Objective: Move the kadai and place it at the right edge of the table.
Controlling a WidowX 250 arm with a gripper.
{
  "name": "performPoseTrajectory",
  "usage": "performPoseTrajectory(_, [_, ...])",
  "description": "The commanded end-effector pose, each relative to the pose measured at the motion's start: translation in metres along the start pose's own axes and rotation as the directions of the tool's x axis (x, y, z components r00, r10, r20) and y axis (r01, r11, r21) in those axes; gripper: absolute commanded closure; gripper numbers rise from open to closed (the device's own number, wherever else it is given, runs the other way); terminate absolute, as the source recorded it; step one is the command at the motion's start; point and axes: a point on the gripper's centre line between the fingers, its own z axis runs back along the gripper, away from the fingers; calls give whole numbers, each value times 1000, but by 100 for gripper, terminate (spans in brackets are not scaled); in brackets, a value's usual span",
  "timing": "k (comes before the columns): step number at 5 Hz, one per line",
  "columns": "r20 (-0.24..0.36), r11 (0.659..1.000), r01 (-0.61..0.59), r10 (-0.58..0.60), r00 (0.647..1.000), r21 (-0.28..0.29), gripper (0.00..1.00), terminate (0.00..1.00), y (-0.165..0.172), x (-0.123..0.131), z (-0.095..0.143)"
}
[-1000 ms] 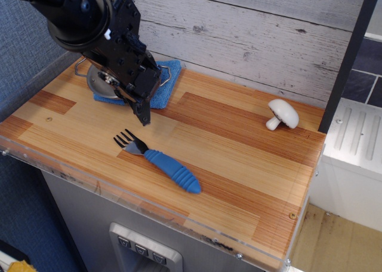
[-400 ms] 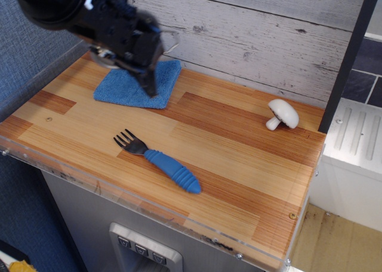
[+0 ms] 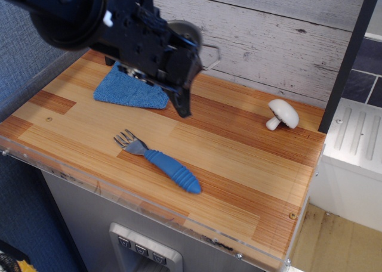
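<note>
- The claw (image 3: 179, 84), upper centre of the frame, pinches the kadai (image 3: 186, 33), which is mostly hidden behind it and lifted clear of the counter (image 3: 239, 158).
- Thin polished steel: likely light, rigid and slippery, so the rim is the better hold.
- One wire handle pokes toward frame right; the round bowl has no clear long axis.
- The mushroom (image 3: 283, 113) sits near the right edge.

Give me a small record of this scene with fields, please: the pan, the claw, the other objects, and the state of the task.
pan: small shiny steel kadai with wire loop handles, lifted off the striped wooden table, held by the arm
claw: black claw, mostly hiding the pan; grip itself not visible
other objects: blue cloth at back left, blue-handled fork in front, white mushroom at back right
task state: pan not yet at right edge
</note>
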Motion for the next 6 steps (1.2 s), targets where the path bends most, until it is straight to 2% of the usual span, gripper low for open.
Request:
performPoseTrajectory(1, [108, 993, 112, -109, 988, -28, 100, 0, -43, 27, 39])
performPoseTrajectory(3, [156, 970, 225, -209, 965, -91, 100, 0, -90, 29, 50])
performPoseTrajectory(4, [166, 952, 282, -261, 951, -118, 100, 0, -110, 30, 48])
performPoseTrajectory(6, [157, 921, 366, -345, 925, -134, 100, 0, -130, 33, 30])
